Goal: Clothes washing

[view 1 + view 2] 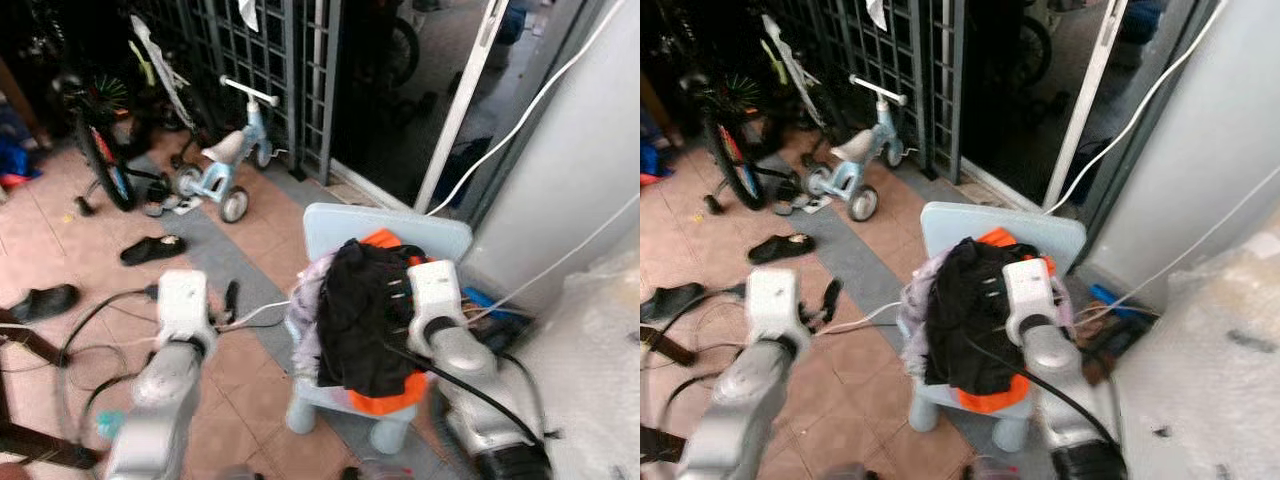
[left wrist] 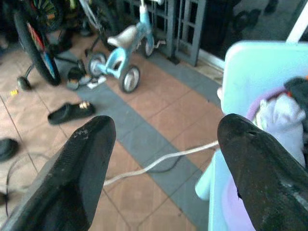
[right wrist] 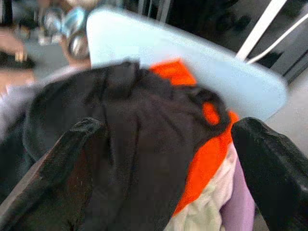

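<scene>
A small pale-blue plastic chair (image 1: 330, 228) stands on the tiled floor (image 1: 250, 400), its backrest toward the open sliding door (image 1: 400, 90). Heaped on its seat is a pile of clothes (image 1: 355, 320): a black garment (image 3: 130, 130) drapes over the top and hangs down the front of the chair, an orange piece (image 3: 202, 159) shows beneath it, and pale lilac and white cloth (image 2: 281, 113) bulges out at the chair's left side. The pile runs longest from backrest to front edge.

The right gripper (image 3: 168, 163) hovers just above the pile, jaws spread wide over the black garment, holding nothing. The left gripper (image 2: 163, 159) hangs beside the chair's left edge, jaws spread, above a white cable (image 2: 159, 163) on the floor. A light-blue child's bike (image 1: 225, 165) and a black sandal (image 1: 152, 248) lie well beyond the chair.
</scene>
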Available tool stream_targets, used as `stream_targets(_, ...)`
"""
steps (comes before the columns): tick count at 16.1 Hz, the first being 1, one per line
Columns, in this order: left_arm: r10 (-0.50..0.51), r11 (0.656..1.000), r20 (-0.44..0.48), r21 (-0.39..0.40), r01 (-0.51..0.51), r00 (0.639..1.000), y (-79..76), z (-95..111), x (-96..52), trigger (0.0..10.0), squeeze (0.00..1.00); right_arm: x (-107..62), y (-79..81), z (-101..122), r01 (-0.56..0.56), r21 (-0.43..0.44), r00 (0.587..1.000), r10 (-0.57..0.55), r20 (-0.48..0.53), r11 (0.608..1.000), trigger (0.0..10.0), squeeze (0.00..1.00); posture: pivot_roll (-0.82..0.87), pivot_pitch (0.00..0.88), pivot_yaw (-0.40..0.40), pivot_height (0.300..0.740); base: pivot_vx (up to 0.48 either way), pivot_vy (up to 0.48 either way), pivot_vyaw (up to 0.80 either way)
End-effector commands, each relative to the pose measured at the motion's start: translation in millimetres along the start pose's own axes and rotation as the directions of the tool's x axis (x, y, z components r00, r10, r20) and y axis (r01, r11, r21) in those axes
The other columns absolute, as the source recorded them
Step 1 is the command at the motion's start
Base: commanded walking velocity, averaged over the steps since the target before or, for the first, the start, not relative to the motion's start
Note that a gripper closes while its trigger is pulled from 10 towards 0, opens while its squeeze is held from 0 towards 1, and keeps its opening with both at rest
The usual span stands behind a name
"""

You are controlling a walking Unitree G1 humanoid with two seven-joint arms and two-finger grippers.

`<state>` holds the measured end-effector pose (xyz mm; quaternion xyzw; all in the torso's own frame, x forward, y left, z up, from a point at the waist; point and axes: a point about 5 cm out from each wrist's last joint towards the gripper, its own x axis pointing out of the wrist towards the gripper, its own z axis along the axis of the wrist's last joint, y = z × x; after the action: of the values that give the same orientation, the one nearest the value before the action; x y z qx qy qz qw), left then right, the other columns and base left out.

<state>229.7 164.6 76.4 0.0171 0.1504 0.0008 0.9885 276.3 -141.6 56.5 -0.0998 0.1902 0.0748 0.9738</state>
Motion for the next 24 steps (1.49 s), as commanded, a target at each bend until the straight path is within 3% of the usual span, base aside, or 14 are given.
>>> stream_targets(1,-0.005,1.0,0.0,0.007,0.005,1.0,0.2,2.8,-5.5,10.0,0.0,3.6,-0.2,-1.4,-0.016,0.001,0.999,0.016,-0.029,1.0,10.0,0.0,0.04,0.046,-0.068,0.74,0.0,0.0,0.0)
stream_targets(4,0.018,0.999,-0.001,0.042,-0.018,1.0,3.7,3.6,-25.5,10.0,0.0,23.2,10.1,4.5,-0.09,-0.001,0.995,0.09,-0.053,0.996,10.0,0.0,0.09,0.113,-0.108,0.74,0.0,0.0,0.0)
stream_targets(6,0.042,0.998,-0.017,0.037,-0.041,0.999,7.1,2.6,-35.2,10.0,0.0,36.5,25.3,9.7,-0.147,-0.016,0.987,0.146,-0.06,0.989,10.0,0.0,0.1,0.136,-0.122,0.74,0.0,0.0,0.0)
stream_targets(9,0.053,0.998,-0.029,0.038,-0.052,0.998,6.5,4.1,-41.9,10.0,0.0,51.1,51.8,10.8,-0.2,0.046,0.973,0.204,-0.108,0.979,10.0,0.0,0.12,0.152,-0.131,0.74,0.0,0.0,0.0)
stream_targets(10,0.054,0.998,-0.033,0.038,-0.053,0.998,6.2,4.4,-43.2,10.0,0.0,52.7,63.5,9.6,-0.221,0.068,0.966,0.228,-0.124,0.973,9.1,0.0,0.12,0.156,-0.132,0.74,0.0,0.0,0.0)
stream_targets(11,0.055,0.998,-0.036,0.038,-0.054,0.998,6.1,4.3,-44.5,10.0,0.0,52.8,72.3,8.0,-0.235,0.066,0.96,0.242,-0.138,0.97,4.9,0.0,0.13,0.158,-0.135,0.74,0.0,0.0,0.0)
stream_targets(12,0.06,0.997,-0.041,0.042,-0.058,0.997,6.9,4.1,-45.9,10.0,0.0,53.0,81.5,4.5,-0.217,0.07,0.958,0.226,-0.176,0.974,0.0,0.0,0.14,0.161,-0.14,0.74,0.0,0.0,0.0)
stream_targets(14,0.079,0.996,-0.049,0.042,-0.077,0.996,10.2,3.6,-48.8,10.0,0.0,53.8,91.0,9.1,-0.219,0.062,0.959,0.226,-0.171,0.974,0.0,0.0,0.14,0.159,-0.14,0.74,0.0,0.0,0.0)
stream_targets(17,0.082,0.996,-0.058,0.046,-0.079,0.995,9.3,1.6,-49.1,10.0,0.0,54.3,88.8,2.8,-0.201,0.088,0.954,0.215,-0.21,0.976,0.0,0.0,0.13,0.149,-0.139,0.74,0.0,0.0,0.0)
stream_targets(19,0.081,0.996,-0.053,0.044,-0.079,0.995,8.5,4.0,-45.2,10.0,0.0,54.4,68.7,-10.8,-0.139,0.068,0.956,0.152,-0.252,0.988,0.0,0.0,0.13,0.142,-0.137,0.74,0.0,0.0,0.0)
stream_targets(21,0.082,0.996,-0.052,0.046,-0.08,0.995,9.5,4.0,-44.9,10.0,0.0,51.0,53.5,-27.4,-0.103,-0.013,0.941,0.093,-0.325,0.995,0.0,0.0,0.12,0.141,-0.134,0.74,0.0,0.0,0.0)
stream_targets(24,0.082,0.996,-0.05,0.048,-0.08,0.995,9.8,4.5,-43.8,10.0,0.0,49.0,48.9,-34.7,-0.089,-0.003,0.933,0.083,-0.35,0.996,0.0,0.0,0.12,0.141,-0.132,0.74,0.0,0.0,0.0)
